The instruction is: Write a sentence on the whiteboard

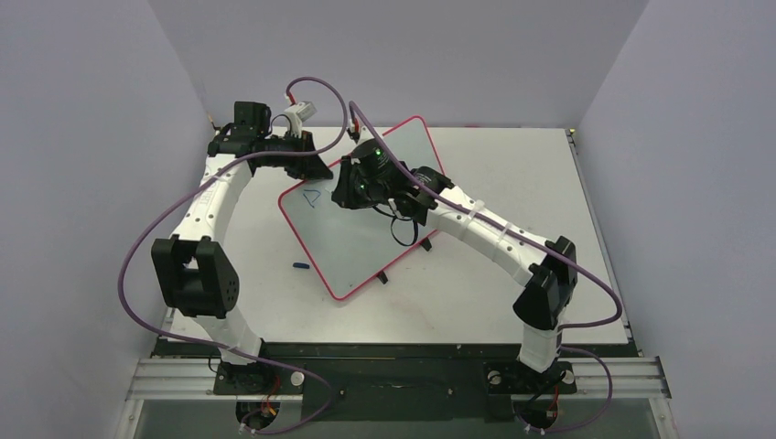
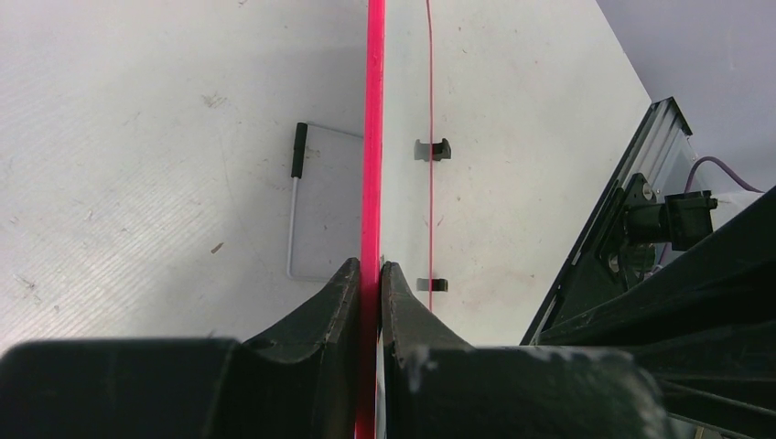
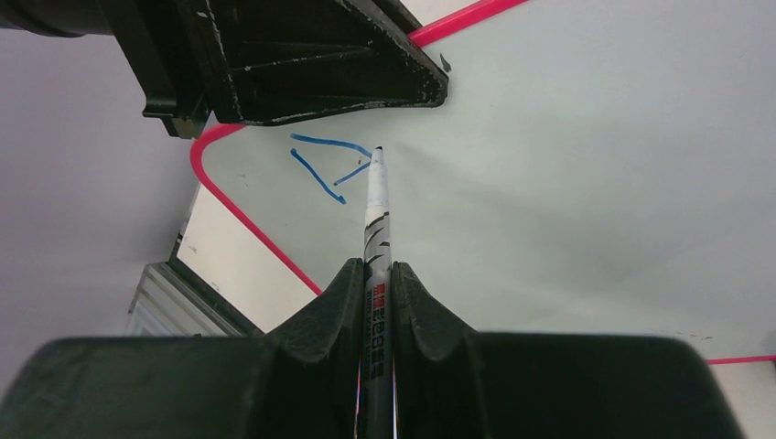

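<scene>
Right gripper (image 3: pixel 375 279) up close, clamped tight on the marker (image 3: pixel 376 206), its tip meeting the whiteboard (image 3: pixel 567 183) at three blue strokes (image 3: pixel 320 165) near a corner. Left gripper (image 2: pixel 370 274) pinches the red rim (image 2: pixel 373 110). Board is held tilted up, skewed to the table (image 1: pixel 512 165).

Whiteboard (image 1: pixel 366 247): one. Arms (image 1: pixel 220 197): two. Grippers: two, left gripper (image 2: pixel 370 274), right gripper (image 3: pixel 375 274). Marker (image 3: pixel 376 210): one. Blue strokes (image 3: pixel 325 160): three. Black clips (image 2: pixel 432 149): two. Small blue object (image 1: pixel 299 265) beside board: one. Bent wire bracket (image 2: pixel 291 219): one.
</scene>
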Controlling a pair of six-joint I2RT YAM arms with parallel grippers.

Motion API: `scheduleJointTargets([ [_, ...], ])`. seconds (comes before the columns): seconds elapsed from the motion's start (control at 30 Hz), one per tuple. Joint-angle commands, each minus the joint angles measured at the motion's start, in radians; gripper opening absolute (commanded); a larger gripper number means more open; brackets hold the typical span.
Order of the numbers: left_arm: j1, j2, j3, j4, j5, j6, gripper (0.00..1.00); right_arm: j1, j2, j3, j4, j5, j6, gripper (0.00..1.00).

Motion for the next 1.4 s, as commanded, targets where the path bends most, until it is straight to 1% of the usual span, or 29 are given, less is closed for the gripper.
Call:
scheduleJointTargets([
  [0.0,0.000,-0.081,0.013,0.081,-0.031,0.055,0.00,0.010,0.005,0.054,0.002,-0.022,0.017,0.00],
  [0.67,-0.007,-0.121,0.003,0.088,-0.016,0.057,0.00,0.003,0.042,0.083,-0.009,0.017,0.027,0.00],
  [0.9,-0.009,-0.125,0.002,0.094,-0.009,0.054,0.00,0.004,0.037,0.033,-0.011,0.017,0.030,0.00],
  [1.07,-0.009,-0.125,0.002,0.097,-0.009,0.052,0.00,0.004,0.013,-0.013,-0.011,0.048,0.031,0.00],
  [1.37,-0.011,-0.127,0.001,0.099,-0.011,0.051,0.00,0.015,-0.030,-0.113,-0.001,0.056,0.044,0.00],
])
